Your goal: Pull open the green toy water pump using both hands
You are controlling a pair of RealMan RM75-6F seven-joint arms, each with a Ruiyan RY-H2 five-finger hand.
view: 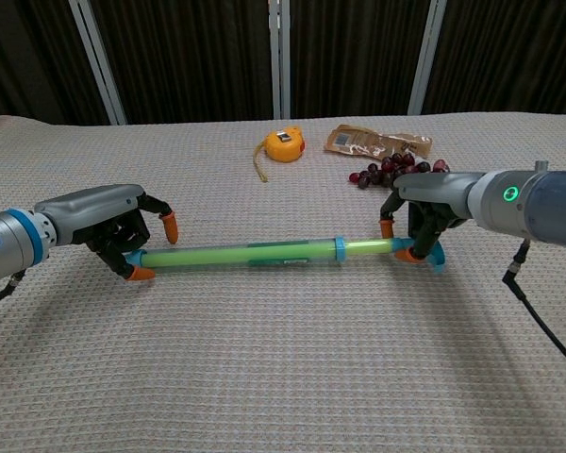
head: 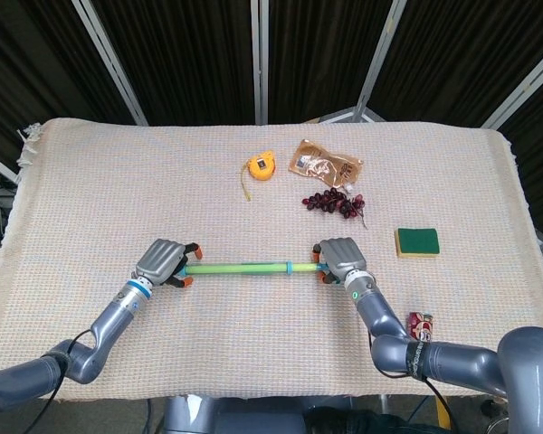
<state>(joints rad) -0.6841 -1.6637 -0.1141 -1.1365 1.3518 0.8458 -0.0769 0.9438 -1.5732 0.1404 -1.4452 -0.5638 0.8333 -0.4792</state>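
**Head view: both hands at the ends of the green pump**

Head view shows the green toy pump lying flat on the table cloth, near the middle, w/ its length running left to right. The tube is green, w/ a blue ring close to its right end and a thinner, paler rod going from the ring to the right hand.

Left hand is at the left end of the pump. In the chest view its fingers are still open around that end, one orange tip above the tube and the other low by the blue end cap, so it doesn't grip the pump yet. Right hand is at the other end; in the chest view its fingers close down on the blue handle piece and the rod end, so it holds the pump.

Further back on the cloth, well apart from the pump: an orange tape measure, a snack bag and a bunch of dark grapes just in front of the bag. A green-yellow sponge lies to the right. A small red can lies near the front edge, beside the right arm.
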